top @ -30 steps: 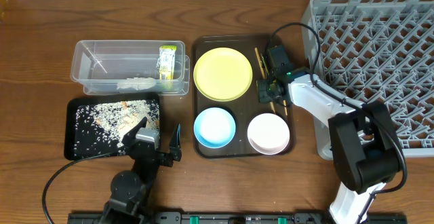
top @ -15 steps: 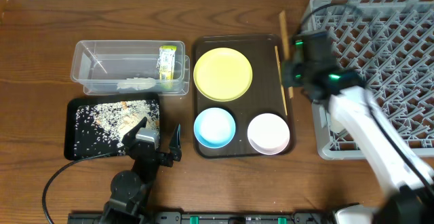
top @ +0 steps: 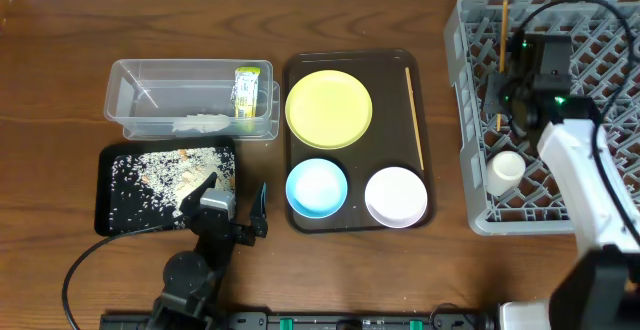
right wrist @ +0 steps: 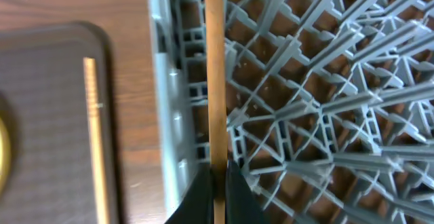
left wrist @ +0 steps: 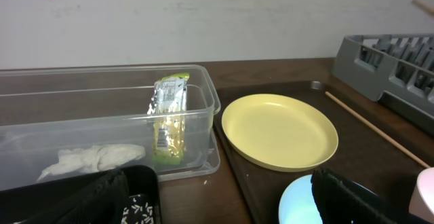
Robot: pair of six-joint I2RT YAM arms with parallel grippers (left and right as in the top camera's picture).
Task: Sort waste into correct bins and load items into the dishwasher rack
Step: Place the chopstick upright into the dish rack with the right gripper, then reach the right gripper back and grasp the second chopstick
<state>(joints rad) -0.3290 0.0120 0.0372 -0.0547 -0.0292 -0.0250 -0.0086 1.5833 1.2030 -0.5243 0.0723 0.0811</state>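
A flat black rectangular tray (top: pixel 108 210) lies at the near left of the table, strewn with small pale food crumbs (top: pixel 165 168). Behind it stands a clear plastic rectangular tub (top: pixel 140 98). Crumpled whitish paper (top: pixel 200 124) lies on the tub's floor, and a green-and-yellow snack wrapper (top: pixel 246 90) leans upright against its right end wall.

The left gripper (top: pixel 232 210) sits low at the tray's right corner. Its fingers are spread wide with nothing between them.

A large dark brown serving tray (top: pixel 395 80) lies in the middle. It carries a round yellow plate (top: pixel 328 109) at the back, a light blue small bowl (top: pixel 317 187) at the front left and a pinkish-white small bowl (top: pixel 396 196) at the front right. One thin wooden chopstick (top: pixel 414 118) lies along the tray's right edge, apart from the plate.

On the right stands the large square grey plastic lattice rack (top: pixel 600 30). The right gripper (right wrist: pixel 217 183) is over its left part, fingers pinched tight on the second wooden chopstick (right wrist: pixel 214 68). This one runs parallel to the rack's left wall, just inside it. Whether it touches the lattice cannot be told.
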